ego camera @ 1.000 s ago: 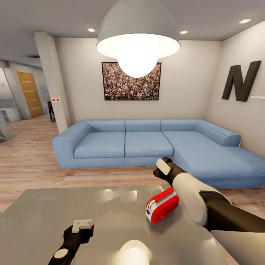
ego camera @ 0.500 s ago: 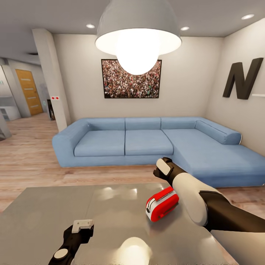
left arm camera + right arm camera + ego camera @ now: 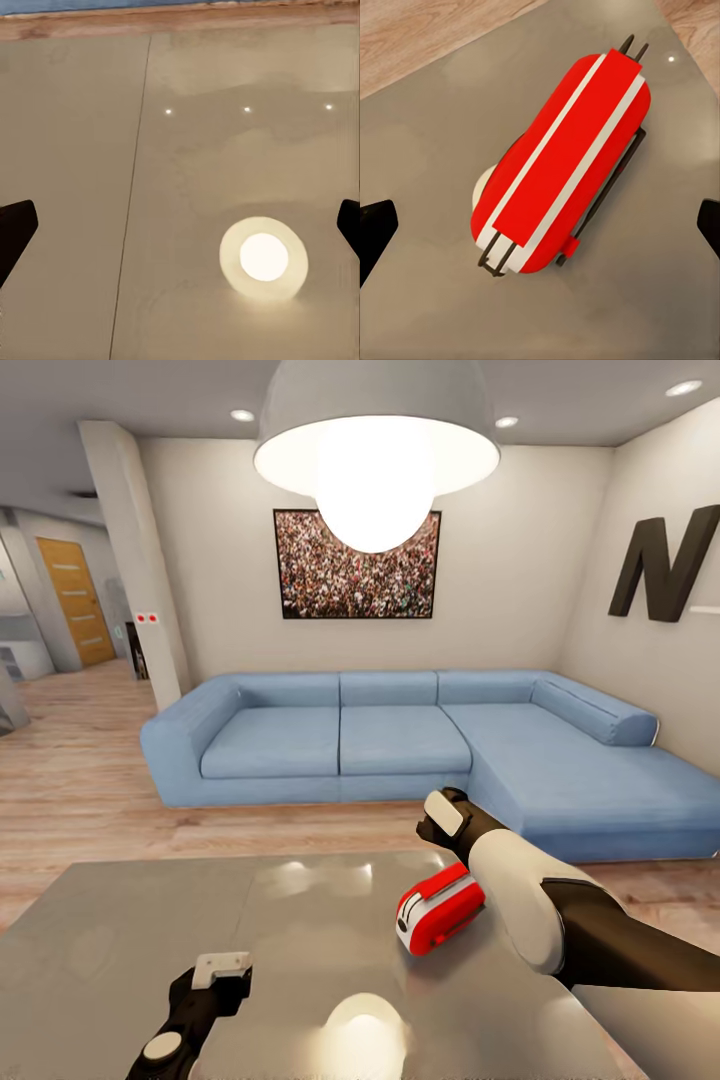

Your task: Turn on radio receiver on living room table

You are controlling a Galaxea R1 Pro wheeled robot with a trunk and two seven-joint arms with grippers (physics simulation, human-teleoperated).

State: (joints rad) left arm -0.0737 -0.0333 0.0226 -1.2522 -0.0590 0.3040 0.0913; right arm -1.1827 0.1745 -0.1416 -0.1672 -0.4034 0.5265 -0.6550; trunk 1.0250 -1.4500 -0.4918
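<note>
Right tool (image 3: pixel 540 225) spread wide above radio receiver (image 3: pixel 562 161) on desk (image 3: pixel 150 920); should descend straight, press the dial at its 7 o'clock end.

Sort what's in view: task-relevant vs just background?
Job:
radio receiver
table
right gripper, open above the radio
left gripper, open over bare tabletop

Background:
blue sofa
crowd photo
pendant lamp
wall letter N

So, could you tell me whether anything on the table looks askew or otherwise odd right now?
One thing: the radio receiver stands upright on the grey table, set diagonally to the table's edges, and its handle runs above the body. Nothing looks spilled or damaged.
</note>
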